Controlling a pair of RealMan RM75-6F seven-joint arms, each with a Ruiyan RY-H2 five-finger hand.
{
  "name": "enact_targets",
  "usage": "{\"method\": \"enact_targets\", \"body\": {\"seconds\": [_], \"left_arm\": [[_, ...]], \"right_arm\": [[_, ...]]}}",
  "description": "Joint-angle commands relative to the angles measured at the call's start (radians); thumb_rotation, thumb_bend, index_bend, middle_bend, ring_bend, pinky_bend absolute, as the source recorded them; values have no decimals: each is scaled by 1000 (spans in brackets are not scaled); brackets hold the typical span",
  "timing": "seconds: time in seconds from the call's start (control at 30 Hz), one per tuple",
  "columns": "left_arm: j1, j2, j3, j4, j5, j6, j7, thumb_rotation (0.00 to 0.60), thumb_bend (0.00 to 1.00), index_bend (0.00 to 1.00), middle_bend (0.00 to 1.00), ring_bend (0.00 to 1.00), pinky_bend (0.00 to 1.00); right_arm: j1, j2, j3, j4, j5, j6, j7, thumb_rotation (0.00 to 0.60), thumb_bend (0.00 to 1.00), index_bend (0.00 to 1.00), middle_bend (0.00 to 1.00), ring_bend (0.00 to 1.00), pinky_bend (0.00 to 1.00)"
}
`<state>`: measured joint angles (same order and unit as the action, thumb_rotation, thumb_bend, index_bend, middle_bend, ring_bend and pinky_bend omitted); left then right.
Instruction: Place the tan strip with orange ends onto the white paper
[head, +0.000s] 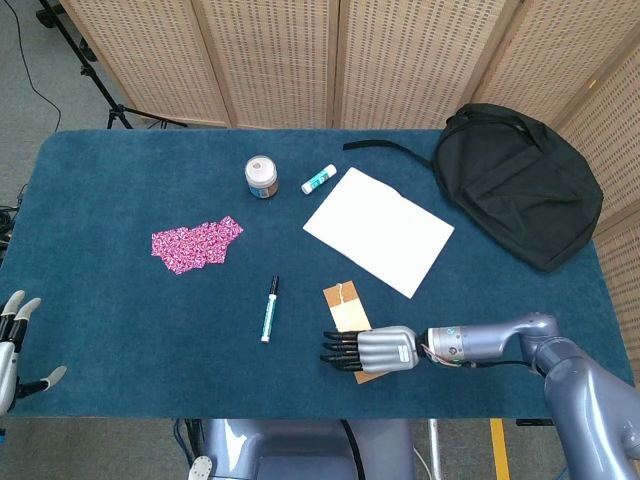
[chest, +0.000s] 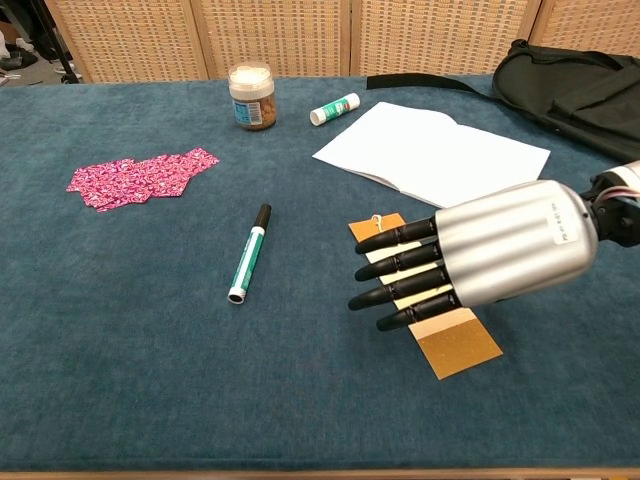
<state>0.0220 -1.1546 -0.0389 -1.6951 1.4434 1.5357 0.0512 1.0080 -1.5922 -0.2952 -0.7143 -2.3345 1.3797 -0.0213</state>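
The right hand (chest: 470, 260), silver-backed with black fingers stretched flat and apart, lies palm-down over the flat tan strip with orange ends (chest: 455, 343), holding nothing. The strip rests on the blue carpeted bench (chest: 150, 350), just short of the white paper sheet (chest: 430, 150). The left hand (head: 12, 345) hangs open at the bench's edge.

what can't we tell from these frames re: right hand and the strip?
- Contact: the right hand covers the middle of the tan strip in both views; whether the fingers press it or hover cannot be told.
- Thumb: hidden behind the palm in both views.
- Left hand: cut off by the head view's left edge, absent from the chest view.
- White paper: no strip on it.
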Motion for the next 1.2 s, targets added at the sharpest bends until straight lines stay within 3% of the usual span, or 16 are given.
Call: {"method": "enact_targets", "body": {"seconds": [0.03,0.5,1.2], "left_arm": [[0,1,0,-1,1,0,-1,600,0,0,0,0,0],[0,0,3,-1,2,2,1,600,0,0,0,0,0],[-4,0,7,-3,3,-6,2,600,0,0,0,0,0]], "right_arm": [[8,6,-7,-36,13,-31,-38,600,0,98,0,0,27],[22,26,-22,-125,46,-121,-144,600,0,148,0,0,0],[21,12,-59,-119,44,-113,-171,600,0,420,33,0,0]]}}
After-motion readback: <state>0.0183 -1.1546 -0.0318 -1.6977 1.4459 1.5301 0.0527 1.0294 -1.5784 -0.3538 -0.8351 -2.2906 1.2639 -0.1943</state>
